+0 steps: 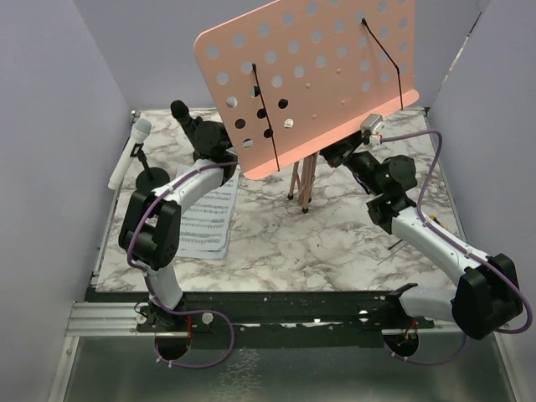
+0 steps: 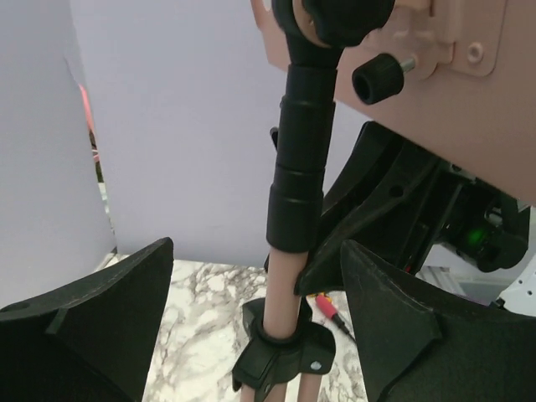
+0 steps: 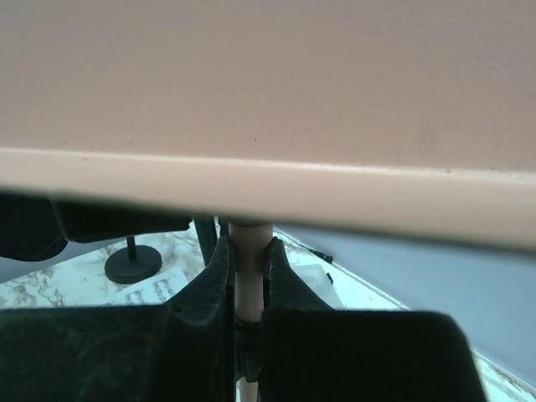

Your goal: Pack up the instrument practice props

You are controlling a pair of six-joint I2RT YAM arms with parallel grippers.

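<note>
While the left gripper (image 2: 258, 251) is gaping wide with the pink pole (image 2: 282, 289) showing between its fingers, the right gripper (image 3: 249, 251) is clamping that pole just beneath the pink perforated board (image 1: 318, 75); sheet-music pages (image 1: 209, 219) are lying on the left side of the marble table (image 1: 335, 243); farther back, a white microphone (image 1: 132, 151) is sitting tilted in its holder (image 1: 152, 177) at the left edge.

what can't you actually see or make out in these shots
- Top view: the pink board covers the left gripper, the right gripper and the stand pole.
- Top view: the left arm hides the black microphone's holder; sheet music print is too small to read.
- Right wrist view: the board blocks everything above.
</note>
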